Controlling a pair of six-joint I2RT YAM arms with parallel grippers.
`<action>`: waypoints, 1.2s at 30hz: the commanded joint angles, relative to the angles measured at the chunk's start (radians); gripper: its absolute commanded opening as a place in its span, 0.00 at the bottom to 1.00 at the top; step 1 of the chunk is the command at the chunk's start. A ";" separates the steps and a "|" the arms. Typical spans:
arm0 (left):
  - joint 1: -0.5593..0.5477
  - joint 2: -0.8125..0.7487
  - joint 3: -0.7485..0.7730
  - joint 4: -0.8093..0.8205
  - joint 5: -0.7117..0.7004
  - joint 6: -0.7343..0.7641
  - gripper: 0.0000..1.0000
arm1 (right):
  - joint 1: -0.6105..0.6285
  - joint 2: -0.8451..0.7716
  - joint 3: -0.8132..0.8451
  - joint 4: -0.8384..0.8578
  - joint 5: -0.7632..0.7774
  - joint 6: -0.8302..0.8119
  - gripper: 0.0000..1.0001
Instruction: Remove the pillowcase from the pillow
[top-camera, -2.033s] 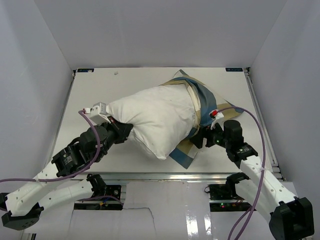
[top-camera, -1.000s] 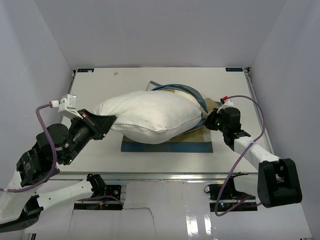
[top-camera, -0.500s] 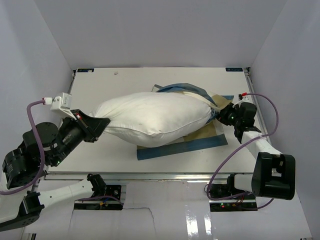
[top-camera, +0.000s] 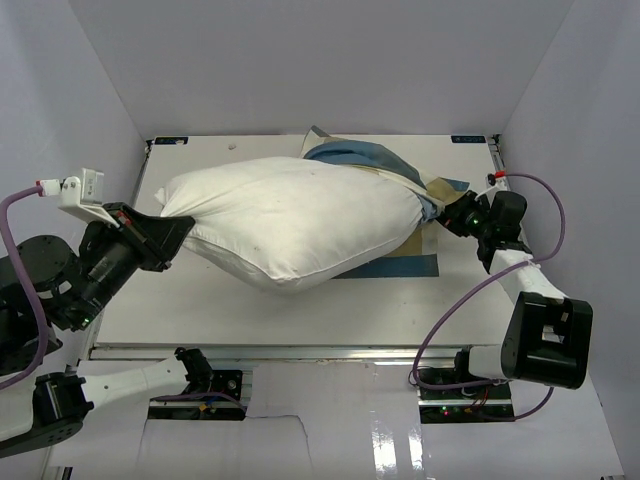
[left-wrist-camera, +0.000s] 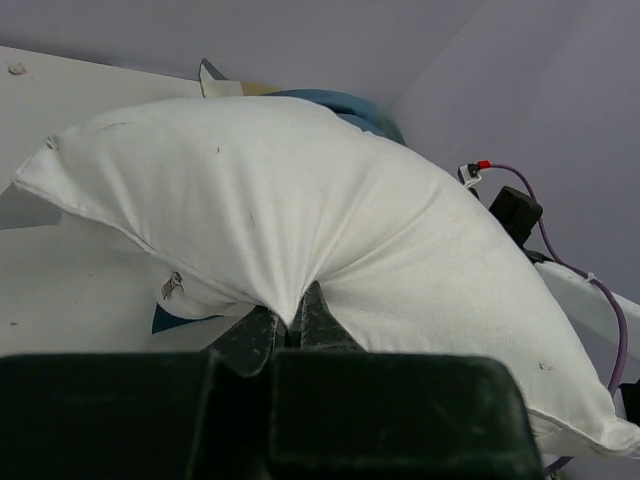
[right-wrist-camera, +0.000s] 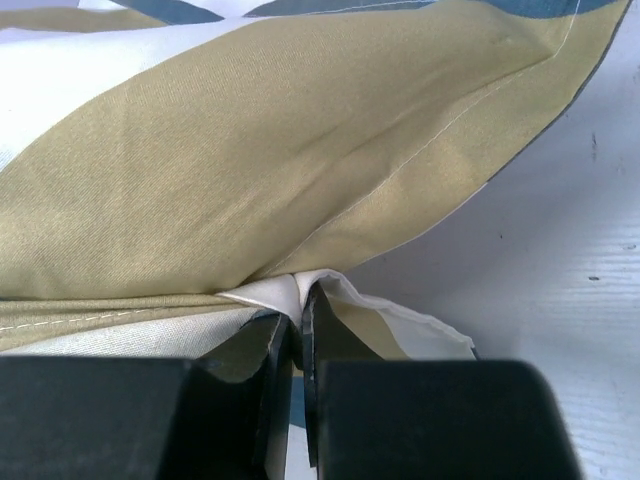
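Note:
The plump white pillow lies stretched across the table, lifted at its left end. My left gripper is shut on the middle of that left end; in the left wrist view its fingertips pinch a fold of the pillow. The blue, tan and cream pillowcase is bunched round the pillow's right end, with a flap flat on the table under it. My right gripper is shut on the pillowcase's edge; in the right wrist view its jaws clamp cream and tan pillowcase cloth.
The white table is boxed in by pale walls at the left, back and right. A purple cable loops from the right arm over the table's near right corner. A small speck lies at the far left.
The left gripper has drawn the pillow's left end further left and up. The right gripper has shifted slightly back. More white pillow shows outside the pillowcase.

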 joint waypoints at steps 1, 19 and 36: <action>0.020 -0.110 0.143 0.176 -0.214 0.044 0.00 | -0.128 0.073 0.025 0.013 0.391 -0.027 0.08; 0.020 -0.217 -0.883 0.559 0.278 -0.105 0.00 | 0.300 -0.507 0.004 -0.159 0.086 -0.267 0.79; 0.020 -0.365 -1.184 0.658 0.423 -0.166 0.00 | 0.454 0.365 0.780 -0.485 0.323 -0.755 0.95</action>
